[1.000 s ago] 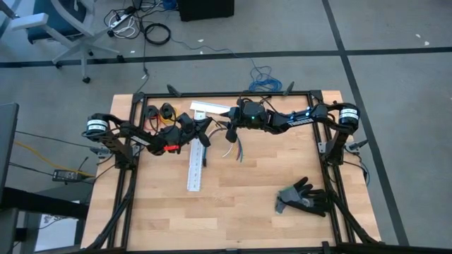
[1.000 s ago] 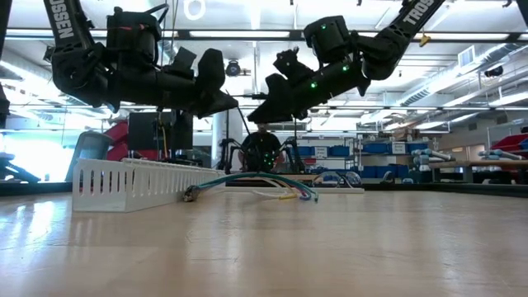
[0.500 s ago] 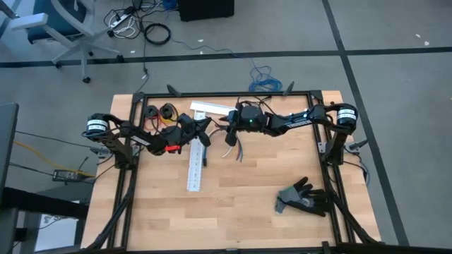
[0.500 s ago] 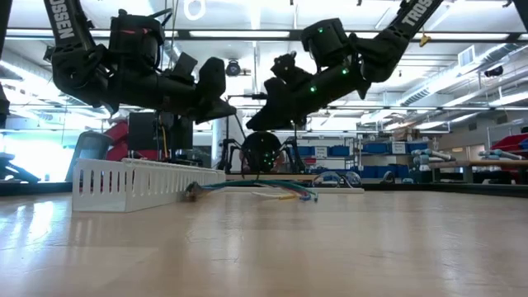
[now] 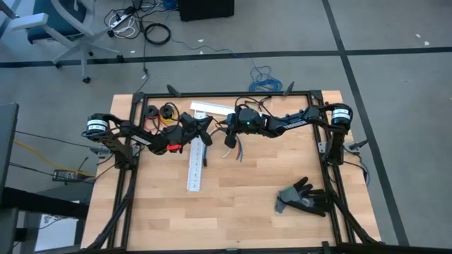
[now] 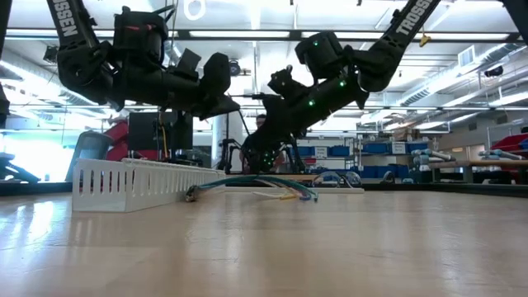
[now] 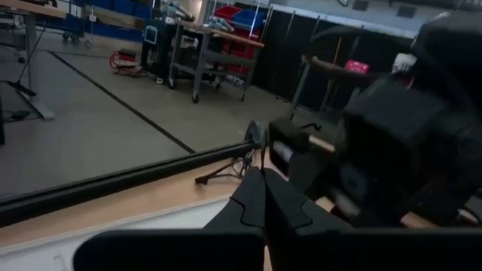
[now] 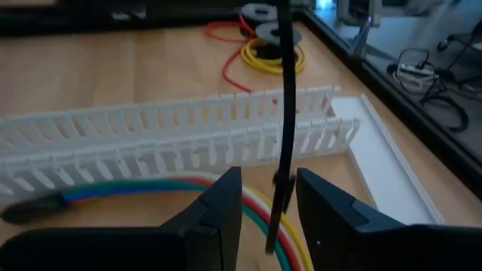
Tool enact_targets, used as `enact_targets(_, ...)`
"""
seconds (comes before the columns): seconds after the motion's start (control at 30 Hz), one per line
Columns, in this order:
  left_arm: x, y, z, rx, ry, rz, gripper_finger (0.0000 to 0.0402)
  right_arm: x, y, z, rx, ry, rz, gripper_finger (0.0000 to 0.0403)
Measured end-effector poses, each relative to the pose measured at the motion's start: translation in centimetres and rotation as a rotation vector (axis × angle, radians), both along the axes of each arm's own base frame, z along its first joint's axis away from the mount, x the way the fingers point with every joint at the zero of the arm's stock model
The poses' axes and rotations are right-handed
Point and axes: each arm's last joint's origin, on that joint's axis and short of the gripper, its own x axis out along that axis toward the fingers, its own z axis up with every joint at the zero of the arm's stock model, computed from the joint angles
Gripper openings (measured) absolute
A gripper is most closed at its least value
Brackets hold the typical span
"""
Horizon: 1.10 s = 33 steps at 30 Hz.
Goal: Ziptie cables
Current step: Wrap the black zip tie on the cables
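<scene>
Early stage: cables (image 5: 235, 146) lie loose and unbound beside the slotted duct (image 5: 195, 164). Right gripper (image 8: 268, 197), jaws narrowly apart, straddles the hanging ziptie (image 8: 286, 113); left gripper (image 7: 263, 197) is closed.

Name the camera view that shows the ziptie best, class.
The right wrist view: the ziptie runs as a black strap between the right pincer's fingers. The low view shows only a faint line; the others don't show it clearly.

Overhead, table-level and two wrist cameras share the duct (image 5: 195, 164).
</scene>
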Motion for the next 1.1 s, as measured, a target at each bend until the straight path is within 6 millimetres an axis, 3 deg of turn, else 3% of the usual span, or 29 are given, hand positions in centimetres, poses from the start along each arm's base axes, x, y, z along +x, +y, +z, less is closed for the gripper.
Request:
enact_targets(0.53, 0.00, -0.01, -0.05, -0.022, -0.012, -0.001, 0.0000, -0.09, -0.42, 0.23, -0.014, -0.011, -0.009, 0.0106)
enact_targets(0.9, 0.00, -0.01, -0.01, -0.024, -0.019, -0.002, 0.0000, -0.10, -0.40, 0.20, -0.035, -0.002, 0.009, 0.0009)
enact_targets(1.1, -0.01, -0.01, 0.14, -0.021, -0.035, -0.002, 0.0000, -0.18, -0.36, -0.01, -0.038, 0.026, 0.018, 0.0003)
